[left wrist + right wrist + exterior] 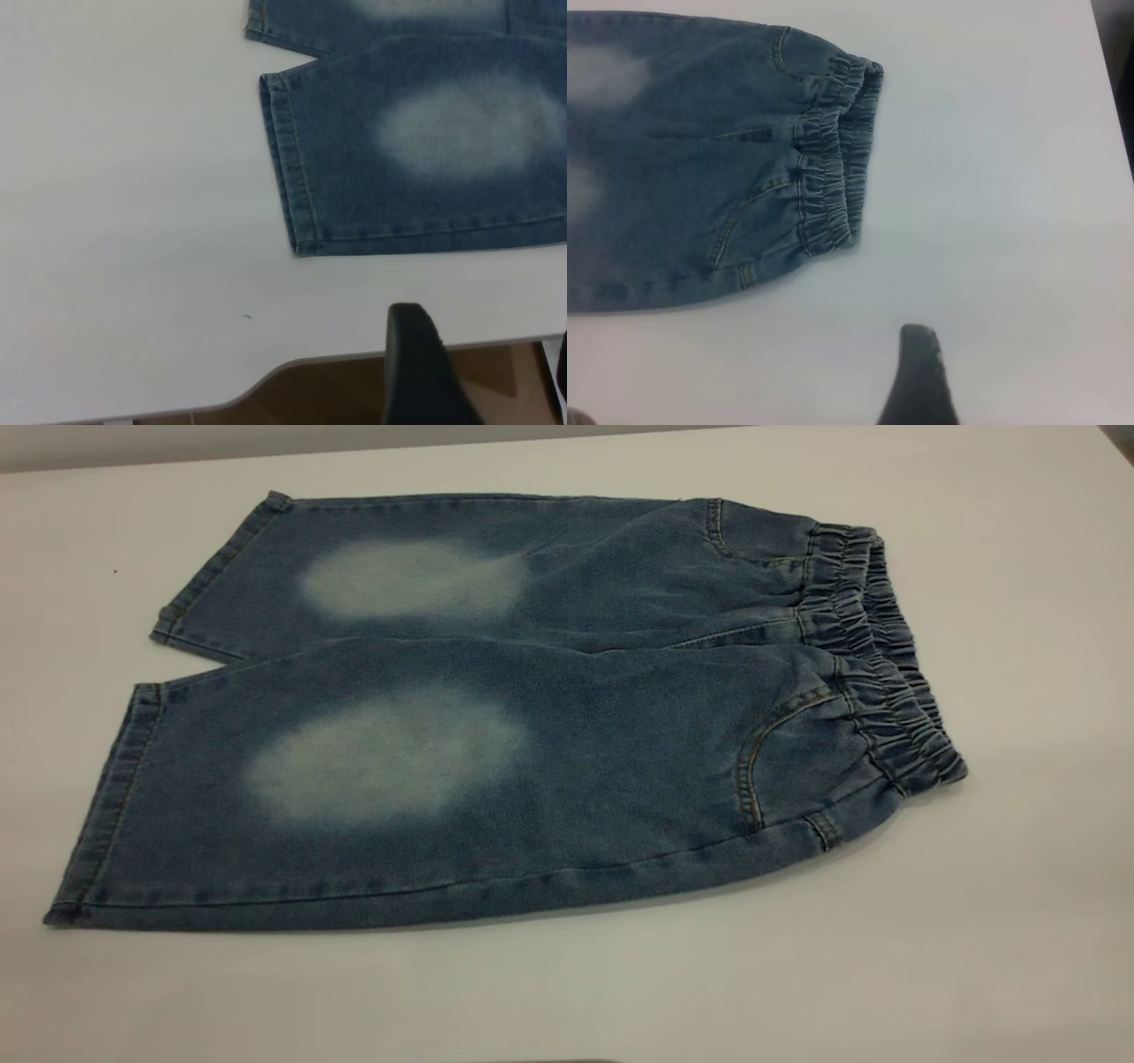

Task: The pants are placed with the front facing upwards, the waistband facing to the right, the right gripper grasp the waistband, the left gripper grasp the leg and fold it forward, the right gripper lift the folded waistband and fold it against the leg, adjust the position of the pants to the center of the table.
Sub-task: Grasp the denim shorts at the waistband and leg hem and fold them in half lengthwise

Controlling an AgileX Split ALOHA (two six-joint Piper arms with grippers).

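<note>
Pants point(496, 717) flat, unfolded; opening step pending: right gripper point(920, 376) must reach waistband point(886, 655), left gripper point(425, 372) the leg; finger states indiscernible.

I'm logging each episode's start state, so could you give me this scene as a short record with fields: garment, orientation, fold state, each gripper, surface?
garment: the pants, blue denim with a pale oval on each leg
orientation: front up, the waistband at the exterior view's right, leg hems at its left
fold state: flat, unfolded
left gripper: near the table edge by the leg hems, clear of the cloth
right gripper: over bare table near the waistband, not touching it
surface: the table, white
</note>
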